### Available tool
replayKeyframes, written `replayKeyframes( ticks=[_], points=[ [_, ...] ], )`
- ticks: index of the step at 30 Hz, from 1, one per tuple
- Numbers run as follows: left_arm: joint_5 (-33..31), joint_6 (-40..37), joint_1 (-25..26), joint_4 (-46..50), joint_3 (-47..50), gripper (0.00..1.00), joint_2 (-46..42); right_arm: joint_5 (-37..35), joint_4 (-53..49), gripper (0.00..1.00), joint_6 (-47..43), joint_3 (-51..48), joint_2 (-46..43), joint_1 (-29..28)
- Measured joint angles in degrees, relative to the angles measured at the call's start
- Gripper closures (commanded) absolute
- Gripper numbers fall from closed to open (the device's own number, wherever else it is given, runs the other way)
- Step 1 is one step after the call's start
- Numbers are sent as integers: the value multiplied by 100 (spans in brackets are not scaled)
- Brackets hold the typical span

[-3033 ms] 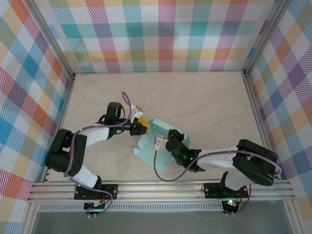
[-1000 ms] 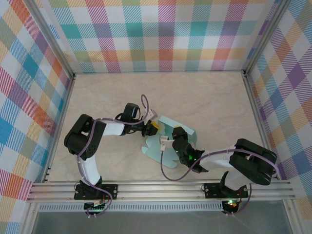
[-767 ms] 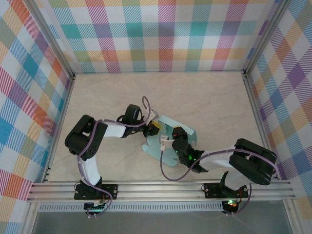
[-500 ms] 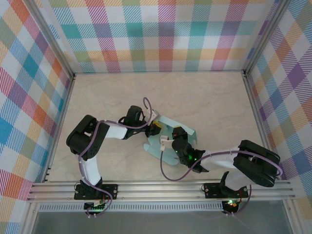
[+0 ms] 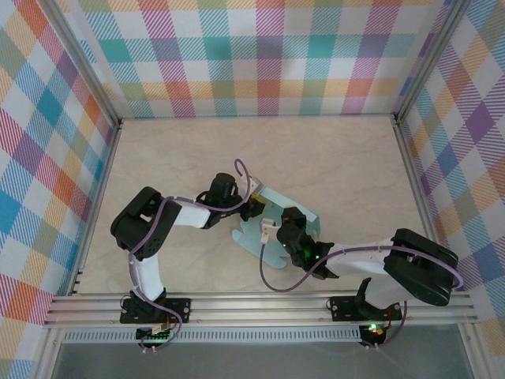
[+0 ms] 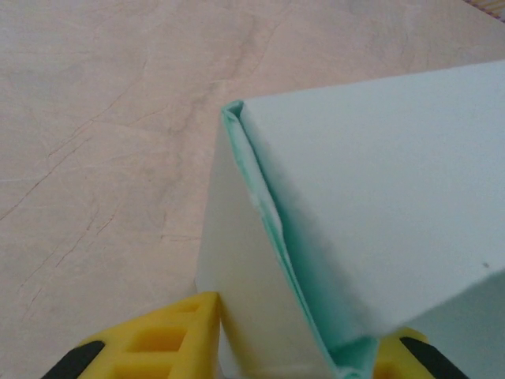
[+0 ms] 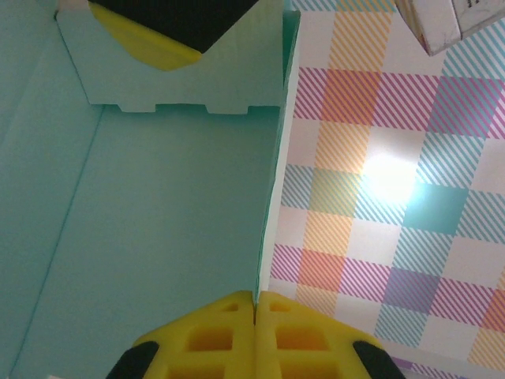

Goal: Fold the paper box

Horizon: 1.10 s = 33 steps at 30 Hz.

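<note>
R gripper (image 7: 255,304) pressed together on a thin wall edge of the paper box (image 7: 158,221); L gripper (image 6: 292,347) pinching a folded corner of it.
In the R wrist cam we see both yellow pads meet w/ the mint card edge caught between them, the panel running up from the tips. In the L wrist cam we see the fingers a bit apart, one each side of a doubled mint fold, card touching both. We spot an L finger (image 7: 170,31), black and yellow, in front of a notched flap (image 7: 181,87) at the top of the R wrist cam. From the top cam the box sits partly raised mid-table (image 5: 331,158), between the two wrists, nearer the front rail than the plaid back wall (image 5: 260,55).
</note>
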<state>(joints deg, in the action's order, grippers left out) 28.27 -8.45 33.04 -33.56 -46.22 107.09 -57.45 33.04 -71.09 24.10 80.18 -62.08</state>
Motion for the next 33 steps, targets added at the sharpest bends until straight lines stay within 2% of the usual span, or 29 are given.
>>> replayKeyframes(
  ticks=[6, 20, 22, 25, 32, 33],
  points=[
    [-385, 205, 125, -245, 0, 83, 59, -127, -20, 100, 111, 44, 87, 0],
    [-1187, 874, 461, -723, 2, 82, 216, -363, -76, 100, 341, 68, 190, -20],
    [-1239, 944, 479, -754, 2, 87, 227, -367, -83, 100, 367, 68, 190, -20],
    [-1333, 999, 520, -839, 2, 100, 260, -367, -63, 100, 424, 85, 190, -22],
    [-1464, 1071, 595, -1016, 0, 100, 334, -415, -66, 100, 468, 120, 190, -26],
    [-1473, 1080, 599, -1016, 0, 91, 334, -415, -68, 100, 472, 120, 190, -24]
  ],
)
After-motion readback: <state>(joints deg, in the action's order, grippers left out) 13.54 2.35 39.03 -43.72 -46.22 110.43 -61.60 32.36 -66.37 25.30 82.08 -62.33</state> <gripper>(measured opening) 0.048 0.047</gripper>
